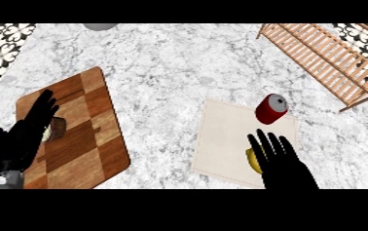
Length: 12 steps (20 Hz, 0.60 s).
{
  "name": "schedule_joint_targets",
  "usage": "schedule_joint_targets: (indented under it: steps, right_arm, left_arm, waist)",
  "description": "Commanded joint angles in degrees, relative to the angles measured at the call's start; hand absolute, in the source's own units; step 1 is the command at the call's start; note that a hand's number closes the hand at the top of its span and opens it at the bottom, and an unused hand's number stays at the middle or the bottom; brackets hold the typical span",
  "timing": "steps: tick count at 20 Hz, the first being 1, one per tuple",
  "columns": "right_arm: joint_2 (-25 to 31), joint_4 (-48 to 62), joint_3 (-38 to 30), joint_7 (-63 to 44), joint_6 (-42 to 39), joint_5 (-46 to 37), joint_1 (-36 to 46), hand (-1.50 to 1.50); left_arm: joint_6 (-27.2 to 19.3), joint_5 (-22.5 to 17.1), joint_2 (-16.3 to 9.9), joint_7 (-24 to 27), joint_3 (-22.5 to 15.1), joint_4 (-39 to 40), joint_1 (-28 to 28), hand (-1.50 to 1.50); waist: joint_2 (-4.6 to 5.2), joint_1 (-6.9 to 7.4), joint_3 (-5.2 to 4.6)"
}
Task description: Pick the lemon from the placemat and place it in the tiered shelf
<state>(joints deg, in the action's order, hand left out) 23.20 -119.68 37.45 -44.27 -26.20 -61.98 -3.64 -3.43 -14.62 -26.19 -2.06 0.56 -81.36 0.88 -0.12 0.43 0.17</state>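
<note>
Lemon (253, 161) partly covered by right hand (282, 163) on the placemat (223, 142).
Fingers were held straight above it; a red can (271, 108) stood just beyond, the tiered shelf (323, 59) well apart.

A kitchen is suggested: a marble-patterned counter (173, 69) fills the frame, a checkered wooden cutting board (86, 127) is laid at the lower left, a slatted wooden shelf (323, 59) at the upper right, patterned tiles (13, 42) at the upper-left corner.

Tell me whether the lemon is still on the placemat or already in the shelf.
On the placemat. The lemon lies at its near edge, partly hidden by the open right hand; the tiered shelf stands apart.
</note>
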Motion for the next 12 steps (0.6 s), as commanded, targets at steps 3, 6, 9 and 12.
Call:
schedule_joint_targets:
  steps: [3, 6, 9, 12]
  right_arm:
    - [-3.7, 3.7, -4.1, -0.4, -9.3, 1.8, 7.2, -1.5]
    - [-2.1, 10.6, -4.1, 4.1, -3.2, -1.1, 6.1, -1.5]
    - [-1.1, 9.9, -5.9, 5.9, -2.2, -1.4, 3.7, -1.5]
    - [-3.0, 16.9, -5.7, 7.1, 1.1, -4.0, 5.6, -1.5]
  left_arm:
    - [2.4, 0.4, 0.4, -0.3, 1.7, 1.7, 1.2, 0.0]
    - [2.2, 1.5, 2.0, 1.1, 2.4, 3.1, 0.9, 0.0]
    - [3.8, 0.8, 0.9, -1.9, 4.6, 2.3, -0.7, 0.0]
    - [1.9, 3.4, 3.8, -2.1, 1.9, -1.2, 2.2, 0.0]
  waist:
    - [0.14, -0.07, -0.18]
    - [0.15, -0.22, -0.16]
    - [0.12, -0.45, -0.16]
    - [0.12, -0.15, -0.14]
